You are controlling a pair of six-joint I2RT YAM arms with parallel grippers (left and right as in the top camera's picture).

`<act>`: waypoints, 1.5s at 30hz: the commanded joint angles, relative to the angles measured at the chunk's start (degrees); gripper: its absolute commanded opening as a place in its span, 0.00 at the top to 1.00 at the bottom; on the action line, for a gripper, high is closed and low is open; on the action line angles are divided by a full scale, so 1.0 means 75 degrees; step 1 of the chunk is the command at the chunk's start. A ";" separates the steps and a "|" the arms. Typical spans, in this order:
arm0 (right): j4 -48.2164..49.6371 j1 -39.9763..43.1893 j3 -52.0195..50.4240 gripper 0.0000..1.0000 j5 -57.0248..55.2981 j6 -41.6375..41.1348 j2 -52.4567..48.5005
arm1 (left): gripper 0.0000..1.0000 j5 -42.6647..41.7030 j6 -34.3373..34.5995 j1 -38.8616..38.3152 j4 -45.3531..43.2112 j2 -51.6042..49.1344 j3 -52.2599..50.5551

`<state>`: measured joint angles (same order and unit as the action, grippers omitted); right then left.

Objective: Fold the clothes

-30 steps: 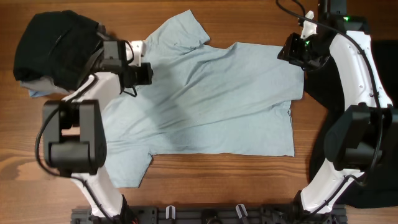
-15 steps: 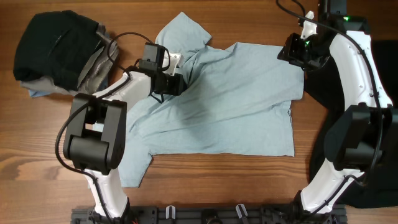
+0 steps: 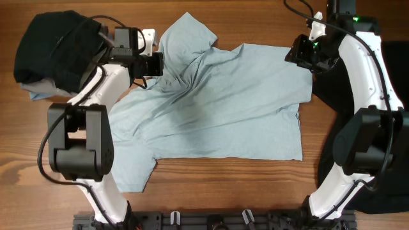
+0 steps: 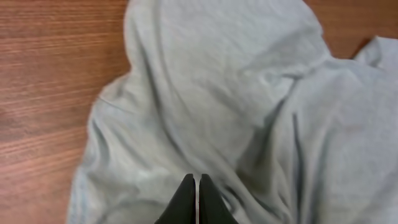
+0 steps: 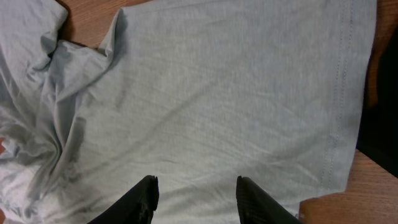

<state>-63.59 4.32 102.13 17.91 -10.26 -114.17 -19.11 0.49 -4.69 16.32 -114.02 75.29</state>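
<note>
The pale light-blue T-shirt lies spread on the wooden table, hem to the right and neck to the left. Its upper left part is bunched into folds. My left gripper is at the neck area beside the upper sleeve. In the left wrist view the fingers are shut on the T-shirt fabric, and creases run toward them. My right gripper hovers over the shirt's upper right hem corner. In the right wrist view its fingers are open and empty above the flat fabric.
A pile of black clothes with grey and blue pieces under it sits at the far left. Another black garment lies at the right edge, behind the right arm, and shows in the right wrist view.
My left gripper swung right across the shirt, then back up and left, dragging the neck area and bunching the left side. The right arm has not moved.
</note>
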 commanded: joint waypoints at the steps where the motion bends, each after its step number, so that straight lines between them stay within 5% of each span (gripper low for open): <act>1: -0.0015 0.0003 -0.0052 0.55 0.0047 -0.0052 0.0149 | 0.96 0.0099 -0.0023 0.0117 -0.0195 -0.0781 0.0079; 6: 0.0020 0.0003 -0.0050 0.55 0.0047 -0.0052 0.0149 | 0.96 0.0341 -0.0029 0.0254 -0.0460 -0.1311 0.0079; 9: 0.0020 0.0003 -0.0052 0.55 0.0050 -0.0055 0.0149 | 0.96 0.0370 0.0044 0.0423 -0.1612 -0.1786 0.0079; 15: -0.0224 0.0003 -0.0050 0.54 0.0047 -0.0064 0.0149 | 0.93 0.1137 0.1792 0.0697 -0.4246 -0.2629 0.0181; 20: -0.0405 0.0003 -0.0052 0.50 0.0044 -0.0058 0.0149 | 0.91 0.1000 0.2025 0.0734 -0.4197 -0.2713 0.1358; 25: -0.0399 0.0003 -0.0052 0.25 -0.0067 -0.0067 0.0149 | 0.91 0.0667 0.1947 0.0743 -0.2620 -0.2699 0.3302; 28: -0.0376 0.0006 -0.0058 0.23 -0.1072 -0.0860 0.0146 | 0.90 0.0612 0.1547 0.0758 -0.1241 -0.2559 0.4281; 29: -0.0370 0.0006 -0.0061 0.30 -0.1440 -0.1122 0.0140 | 0.87 0.0612 0.1311 0.0764 -0.0589 -0.2390 0.4590; 31: -0.0356 0.0006 -0.0064 0.37 -0.1652 -0.1236 0.0093 | 0.75 0.0612 0.1049 0.0764 0.0510 -0.1985 0.4934; 33: -0.0358 0.0006 -0.0064 0.36 -0.1649 -0.1224 0.0003 | 0.44 0.0615 0.0956 0.0764 0.1527 -0.1393 0.5033; 34: -0.0315 0.0006 -0.0064 0.36 -0.1644 -0.1119 -0.0082 | 0.36 0.0612 0.0962 0.0764 0.1979 -0.1110 0.5033; 35: -0.0277 0.0003 -0.0067 0.48 -0.1483 -0.0772 -0.0219 | 0.30 0.0612 0.0959 0.0764 0.2946 -0.0609 0.5033; 38: -0.1113 0.0003 -0.0079 0.60 -0.1084 -0.0548 -0.0399 | 0.42 0.0615 0.0956 0.0764 0.4188 -0.0111 0.5033; 41: -0.1751 0.0009 -0.0420 0.44 -0.1460 -0.0233 -0.0498 | 0.45 0.0618 0.0647 0.0761 0.5569 0.0085 0.5033; 45: -0.1731 0.0201 -0.1387 0.42 -0.1445 -0.0020 -0.0423 | 0.54 0.0615 0.0259 0.0764 0.6965 0.0125 0.5033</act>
<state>-76.71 4.51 96.64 7.79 -13.19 -116.55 -14.04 6.20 0.51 63.94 -112.09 113.16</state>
